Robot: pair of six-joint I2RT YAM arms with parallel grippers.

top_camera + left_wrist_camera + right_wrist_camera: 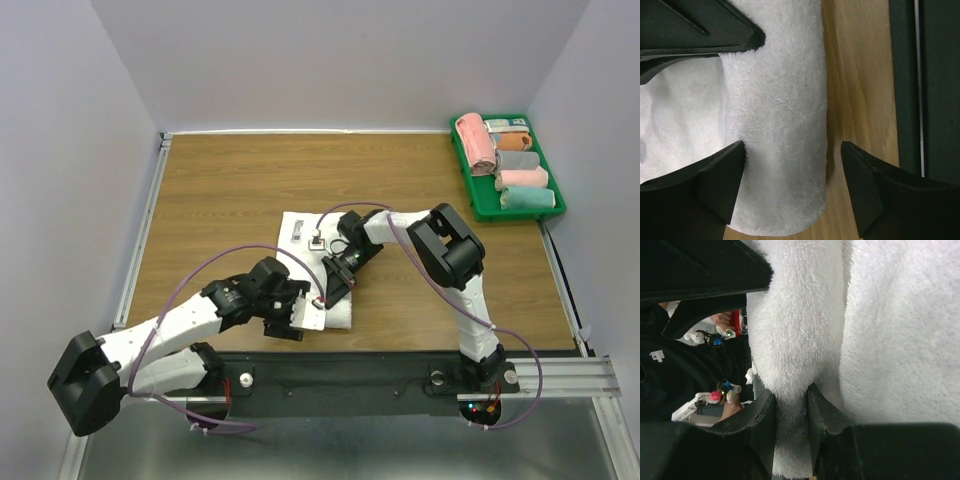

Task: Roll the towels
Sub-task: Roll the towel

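A white towel (342, 314) lies on the wooden table in front of the arms, its near edge rolled into a thick roll (780, 125). My left gripper (290, 320) is open and straddles the end of this roll (792, 150). Its left finger (715, 180) touches the roll and its right finger (870, 185) stands apart over bare wood. My right gripper (335, 285) is shut on a pinched fold of the same towel (791, 395), a little further along the roll. The flat towel (900, 340) spreads beside it.
A green bin (520, 214) at the far right corner holds several rolled towels, among them a pink one (475, 142). A metal rail (140, 230) runs along the table's left edge. The black base plate (350, 375) lies just in front of the roll, at the near edge.
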